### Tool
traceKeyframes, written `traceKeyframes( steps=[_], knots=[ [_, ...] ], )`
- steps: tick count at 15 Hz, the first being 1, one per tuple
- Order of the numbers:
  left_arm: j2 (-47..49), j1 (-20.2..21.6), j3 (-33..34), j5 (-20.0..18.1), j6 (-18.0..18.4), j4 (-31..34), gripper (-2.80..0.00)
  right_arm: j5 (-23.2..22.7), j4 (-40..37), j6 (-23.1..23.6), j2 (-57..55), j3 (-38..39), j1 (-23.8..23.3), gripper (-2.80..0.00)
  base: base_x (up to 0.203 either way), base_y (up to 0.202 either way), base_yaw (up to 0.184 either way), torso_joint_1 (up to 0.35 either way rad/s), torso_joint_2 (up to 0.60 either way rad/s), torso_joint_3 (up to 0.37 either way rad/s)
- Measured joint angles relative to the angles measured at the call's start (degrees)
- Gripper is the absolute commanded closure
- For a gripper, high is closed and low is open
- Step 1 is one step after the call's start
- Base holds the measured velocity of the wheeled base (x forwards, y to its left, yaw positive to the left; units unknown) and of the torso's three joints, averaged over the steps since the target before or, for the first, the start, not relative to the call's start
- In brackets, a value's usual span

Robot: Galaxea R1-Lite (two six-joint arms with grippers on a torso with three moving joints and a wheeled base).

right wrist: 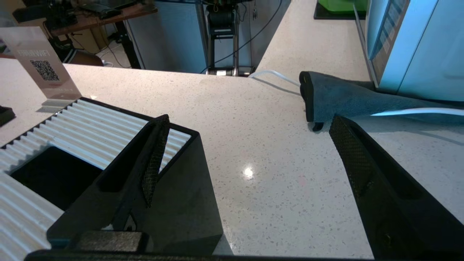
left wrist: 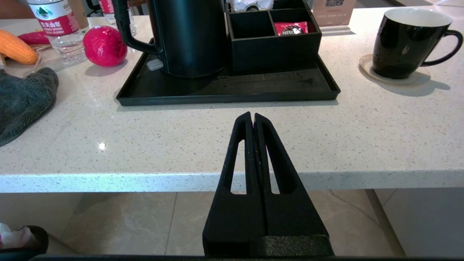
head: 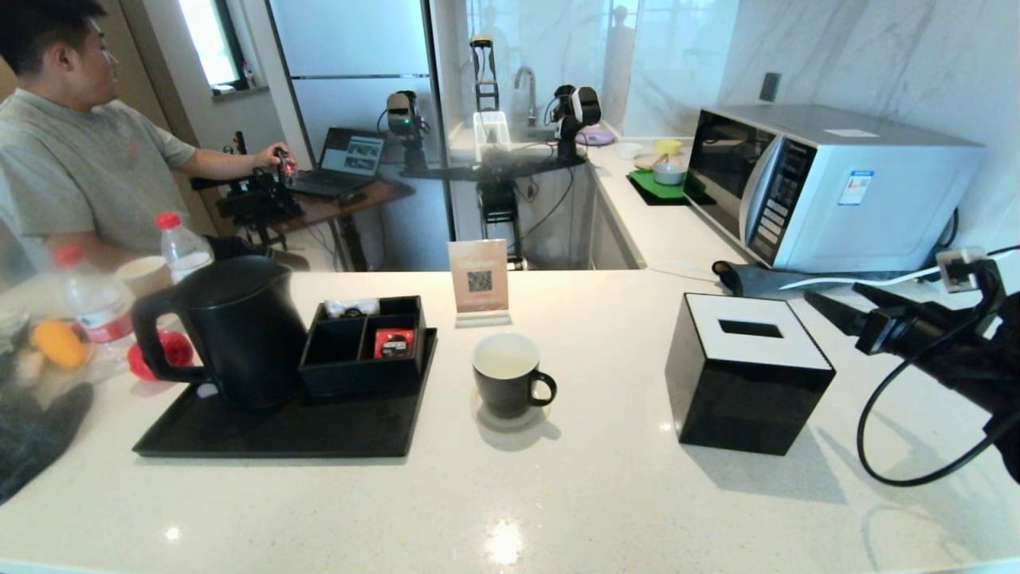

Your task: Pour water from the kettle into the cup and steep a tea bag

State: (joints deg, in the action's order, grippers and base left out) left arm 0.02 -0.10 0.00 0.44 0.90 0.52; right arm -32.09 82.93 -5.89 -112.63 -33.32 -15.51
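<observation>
Matte tapered kettle (head: 239, 327) stands left on a flat tray (head: 279, 434); glossy cup (head: 508, 375) at centre. Left pincer (left wrist: 252, 116) pressed closed off the speckled surface (head: 558, 494). Right pincer (right wrist: 250, 125) spread wide, frame right.

Ahead of our left gripper (left wrist: 252, 116), which hangs off the near edge of the surface (left wrist: 181, 145), lies the tray (left wrist: 224, 95); on it the kettle (left wrist: 188, 36) stands to the left and the organizer box (left wrist: 275, 47) touching it on the right. Further right of that gripper, off the tray, we find the cup (left wrist: 402, 43) on a coaster (left wrist: 366, 65). Our right gripper (right wrist: 250, 145) hovers just right of the tissue box (right wrist: 90, 127), with a folded cloth (right wrist: 340, 98) beyond it before the microwave (head: 829, 183).
</observation>
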Motion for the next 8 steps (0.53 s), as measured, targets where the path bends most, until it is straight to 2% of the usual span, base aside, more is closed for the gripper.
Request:
traceKeyframes(
  steps=[7,8],
  knots=[
    [0.0,0.0,0.0,0.0,0.0,0.0,0.00,0.1,-0.8,-0.3,4.2,-0.5,-0.4,-2.80,0.000,0.000,0.000,0.000,0.00,0.000],
    [0.0,0.0,0.0,0.0,0.0,0.0,0.00,0.0,-0.8,-0.3,5.0,-0.5,-0.6,0.00,0.000,0.000,0.000,0.000,0.00,0.000]
  ],
)
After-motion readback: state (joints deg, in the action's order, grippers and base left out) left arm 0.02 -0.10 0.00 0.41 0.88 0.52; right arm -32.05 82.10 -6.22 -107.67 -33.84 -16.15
